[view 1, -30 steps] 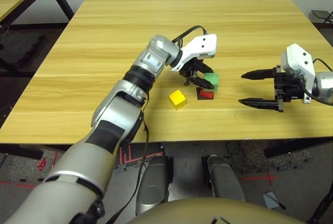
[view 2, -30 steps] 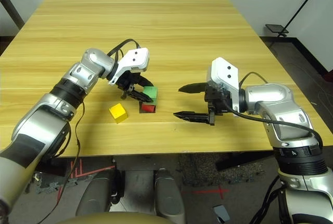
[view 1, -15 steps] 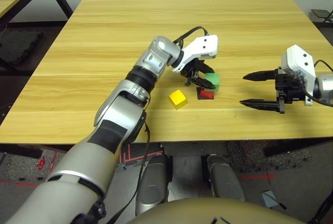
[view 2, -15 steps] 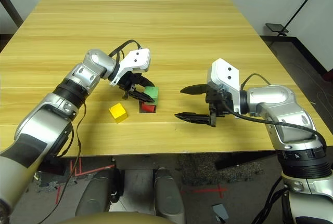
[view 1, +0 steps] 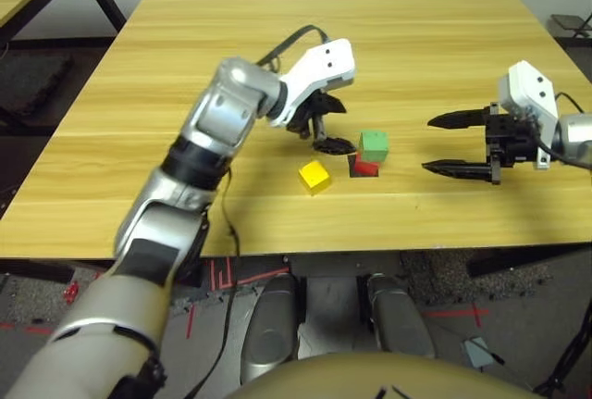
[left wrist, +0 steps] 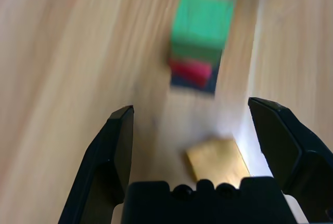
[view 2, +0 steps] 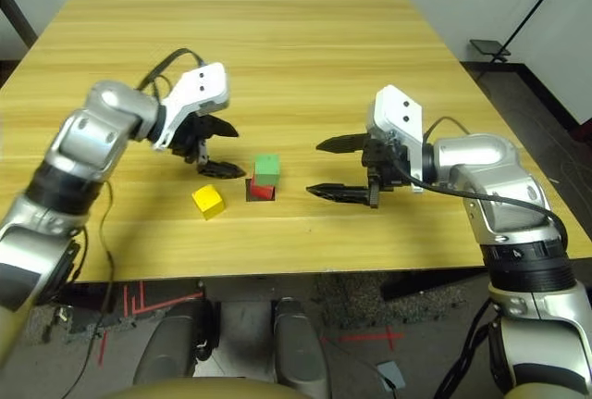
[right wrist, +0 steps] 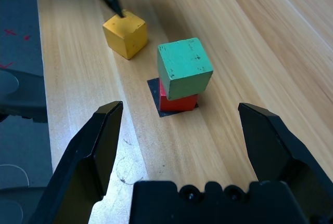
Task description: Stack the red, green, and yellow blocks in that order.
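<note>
Pale wooden desk, long grain, bare apart from the task pieces; dark floor with red tape marks under the near edge, a second table corner at far left, a stand leg at far right. The red block sits on a flat black square patch near the desk's front edge, and the green block rests on top of it, turned a little off the red one's faces and overhanging slightly. The yellow block lies alone on the desk just to the left of the stack, apart from it. Left gripper hangs above and behind the yellow block, fingers spread and empty. Right gripper waits well to the right of the stack, fingers wide apart and holding nothing. Step in hand, as judged: pick the yellow block with the left gripper. Approach from above, square the fingers to two opposite faces, and keep clear of the stack, since the nearer finger passes close to it. The left wrist view is blurred, so the exact overhang of green is uncertain; place yellow gently and centred on green.
</note>
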Motion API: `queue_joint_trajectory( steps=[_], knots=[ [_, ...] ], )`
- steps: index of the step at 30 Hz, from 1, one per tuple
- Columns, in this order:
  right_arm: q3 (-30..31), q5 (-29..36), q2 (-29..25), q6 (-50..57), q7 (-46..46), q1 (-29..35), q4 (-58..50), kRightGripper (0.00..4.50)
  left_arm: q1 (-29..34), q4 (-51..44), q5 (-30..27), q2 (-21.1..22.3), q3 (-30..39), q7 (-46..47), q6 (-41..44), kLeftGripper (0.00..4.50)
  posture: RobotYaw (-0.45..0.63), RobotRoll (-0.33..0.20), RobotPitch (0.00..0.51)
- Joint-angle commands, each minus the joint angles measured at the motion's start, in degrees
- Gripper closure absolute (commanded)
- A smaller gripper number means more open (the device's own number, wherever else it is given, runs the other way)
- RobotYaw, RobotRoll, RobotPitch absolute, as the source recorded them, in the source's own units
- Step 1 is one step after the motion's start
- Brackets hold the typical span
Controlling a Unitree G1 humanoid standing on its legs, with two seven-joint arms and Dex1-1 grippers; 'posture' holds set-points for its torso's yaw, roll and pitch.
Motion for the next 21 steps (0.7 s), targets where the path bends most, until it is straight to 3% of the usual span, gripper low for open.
queue_joint_trajectory(
  steps=[1,9,18,21],
  knots=[
    [1.56,-1.11,0.65,-1.51,0.98,-1.25,1.71,0.0,3.61,-6.5,-2.39,-0.68,0.57,5.82,7.75,0.01,0.09,-0.053,0.07],
    [2.5,-1.23,1.66,-1.52,1.5,-2.59,2.3,0.0,7.26,-5.67,-4.85,-0.29,-1.95,14.86,6.72,0.01,0.09,-0.058,0.083],
    [1.9,-0.67,1.53,-0.48,0.75,-1.22,0.69,0.0,8.24,-4.52,-8.58,3.39,-6.66,15.97,5.52,0.01,0.08,-0.055,0.096],
    [1.58,-0.4,1.41,-0.04,0.39,-0.74,0.06,0.0,8.96,-3.94,-9.55,2.97,-6.66,17.11,5.03,0.62,0.07,-0.054,0.099]
  ],
)
